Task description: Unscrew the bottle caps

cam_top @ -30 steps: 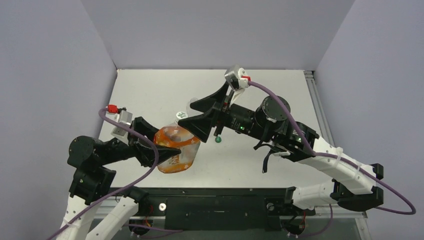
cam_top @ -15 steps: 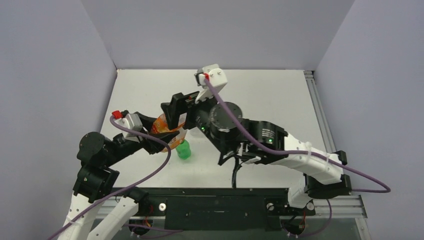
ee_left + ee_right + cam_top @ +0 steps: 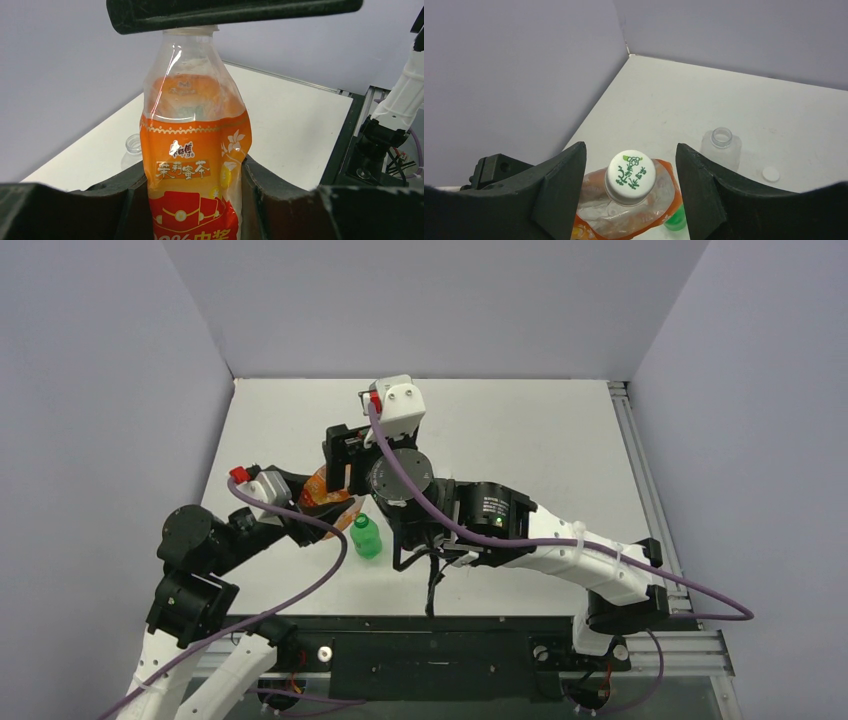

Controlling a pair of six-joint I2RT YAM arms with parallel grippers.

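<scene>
The squat orange bottle [image 3: 195, 150] stands upright, squeezed between my left gripper's [image 3: 195, 200] fingers at label height. It also shows in the top view [image 3: 318, 488], held by the left gripper [image 3: 330, 508]. Its white cap [image 3: 630, 177] with green print sits on the neck. My right gripper [image 3: 630, 185] is open, one finger on each side of the cap, not touching it; in the top view it hovers over the bottle [image 3: 345, 452]. The clear bottle [image 3: 721, 147] stands capless behind, with a loose white cap [image 3: 770, 174] beside it. The green bottle [image 3: 366, 537] stands next to the orange one.
The purple wall [image 3: 524, 75] rises close on the left of the bottles. The right arm [image 3: 480, 510] stretches across the middle of the white table [image 3: 540, 430] and hides what lies under it. The table's metal rail [image 3: 640, 470] runs along the right.
My right arm has swung left and come over the orange bottle's cap. My left gripper has shifted a little with the bottle. The green bottle has come into view.
</scene>
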